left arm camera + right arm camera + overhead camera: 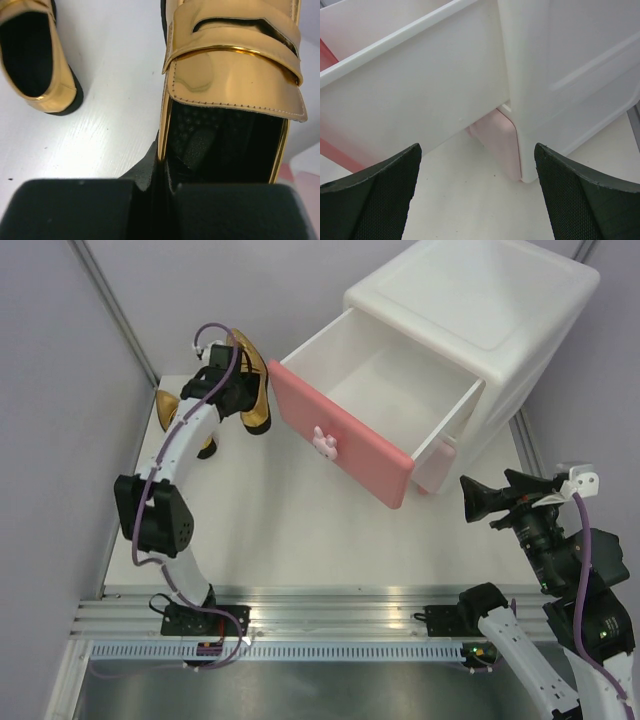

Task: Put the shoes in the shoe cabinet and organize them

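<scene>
Your left gripper (161,174) pinches the side wall of a gold shoe (235,75), far left. Your right gripper (476,150) hangs spread beside the shoe cabinet (570,60).

Both arms look alike on my feed: left arm (185,445) and right arm (520,635) have white shell links w/ black joint housings. A purple cable (579,560) runs along each, and there are black base blocks (200,620) at the rail. Right gripper (476,147): fingers (370,200) matte black, fine mesh texture. White bracket (583,480) on R wrist.
</scene>
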Tool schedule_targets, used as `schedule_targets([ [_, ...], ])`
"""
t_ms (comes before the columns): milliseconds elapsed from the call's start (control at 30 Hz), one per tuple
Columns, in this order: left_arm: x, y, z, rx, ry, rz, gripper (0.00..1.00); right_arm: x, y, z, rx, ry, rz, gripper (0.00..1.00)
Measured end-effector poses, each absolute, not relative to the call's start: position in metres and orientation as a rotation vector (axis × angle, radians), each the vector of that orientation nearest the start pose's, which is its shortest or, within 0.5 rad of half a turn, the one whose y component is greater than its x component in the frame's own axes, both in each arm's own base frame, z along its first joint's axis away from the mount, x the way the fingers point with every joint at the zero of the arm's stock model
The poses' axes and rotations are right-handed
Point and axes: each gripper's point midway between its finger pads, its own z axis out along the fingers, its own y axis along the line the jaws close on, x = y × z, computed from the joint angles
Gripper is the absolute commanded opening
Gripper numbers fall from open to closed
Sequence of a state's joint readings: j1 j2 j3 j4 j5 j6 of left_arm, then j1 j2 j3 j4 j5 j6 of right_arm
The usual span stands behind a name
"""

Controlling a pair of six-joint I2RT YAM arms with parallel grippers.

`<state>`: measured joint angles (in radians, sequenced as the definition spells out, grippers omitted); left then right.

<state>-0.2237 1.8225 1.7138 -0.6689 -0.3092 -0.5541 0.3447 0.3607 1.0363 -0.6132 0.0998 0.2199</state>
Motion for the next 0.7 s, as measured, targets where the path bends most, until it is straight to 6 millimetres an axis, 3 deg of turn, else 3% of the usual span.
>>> schedule_targets([
  [233, 0.447, -0.058, 0.323, -0.524, 1.983, -0.054, 0.02, 0.168, 0.060, 0.382, -0.066, 1.520, 0.400, 0.98],
  [500, 0.396, -0.037, 0.424, -0.548, 1.757, -0.104, 0.02, 0.159, 0.062, 0.386, -0.096, 1.491, 0.422, 0.98],
  [700, 0.356, -0.045, 0.494, -0.506, 1.606, -0.234, 0.02, 0.155, 0.065, 0.384, -0.115, 1.485, 0.440, 0.98],
])
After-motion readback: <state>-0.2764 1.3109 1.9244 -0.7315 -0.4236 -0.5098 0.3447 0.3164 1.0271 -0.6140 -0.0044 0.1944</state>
